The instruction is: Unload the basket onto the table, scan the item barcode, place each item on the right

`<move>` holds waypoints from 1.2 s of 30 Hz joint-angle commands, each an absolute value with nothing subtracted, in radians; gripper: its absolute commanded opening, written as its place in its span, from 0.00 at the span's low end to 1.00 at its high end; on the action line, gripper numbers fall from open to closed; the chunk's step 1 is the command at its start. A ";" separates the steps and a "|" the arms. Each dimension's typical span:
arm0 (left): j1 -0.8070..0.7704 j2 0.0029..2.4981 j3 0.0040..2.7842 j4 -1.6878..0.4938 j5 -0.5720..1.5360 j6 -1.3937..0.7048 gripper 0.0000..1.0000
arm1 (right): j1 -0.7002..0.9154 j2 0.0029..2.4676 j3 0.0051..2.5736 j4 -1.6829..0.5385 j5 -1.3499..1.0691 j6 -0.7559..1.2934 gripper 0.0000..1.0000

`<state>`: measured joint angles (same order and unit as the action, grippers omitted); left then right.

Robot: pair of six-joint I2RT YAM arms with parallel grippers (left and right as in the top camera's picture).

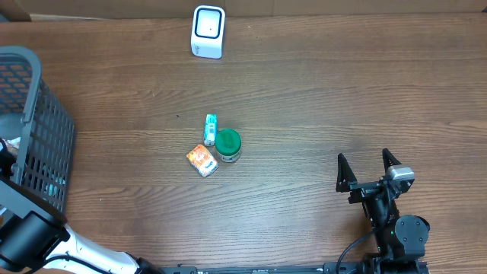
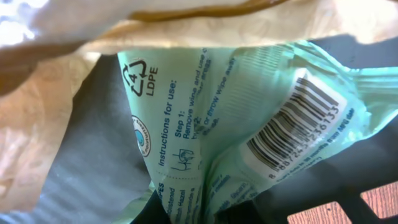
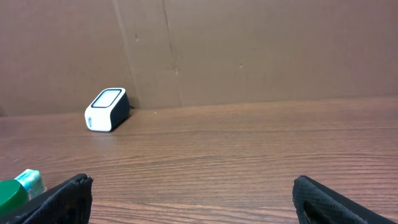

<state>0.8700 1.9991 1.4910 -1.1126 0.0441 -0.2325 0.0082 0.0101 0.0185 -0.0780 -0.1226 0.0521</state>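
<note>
Wooden bench (image 1: 342,91), cardboard backdrop (image 3: 249,50)
The brown cardboard backdrop (one vertical seam showing) stands along the grained bench's far edge, evenly lit.

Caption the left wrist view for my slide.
Close-up of a crumpled green packet, its barcode facing the camera, under beige wrapping inside the dark basket.

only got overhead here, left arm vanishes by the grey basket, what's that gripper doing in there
Observer: Left wrist view shows the left gripper shut, seemingly pinching a pale green wipes pack.
Operator: any barcode showing
Observer: Yes, a barcode on the pack faces that camera, uncovered.
Operator: anything on top of it
Observer: A crumpled tan sheet drapes over its upper edge.
</note>
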 commanded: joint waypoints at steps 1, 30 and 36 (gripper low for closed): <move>0.860 2.020 1.555 -1.196 0.048 -0.251 0.04 | 0.013 0.003 0.008 -0.073 -0.113 0.053 1.00; -0.049 1.552 1.925 -1.518 0.069 -0.314 0.04 | 0.013 0.003 0.008 -0.073 -0.113 0.052 1.00; -0.210 1.636 1.498 -1.283 0.067 -0.356 0.04 | 0.013 0.003 0.008 -0.073 -0.113 0.053 1.00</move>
<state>-0.1707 1.5967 1.6558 -1.3617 0.0917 -0.3344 0.0082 0.0101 0.0185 -0.0776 -0.1226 0.0521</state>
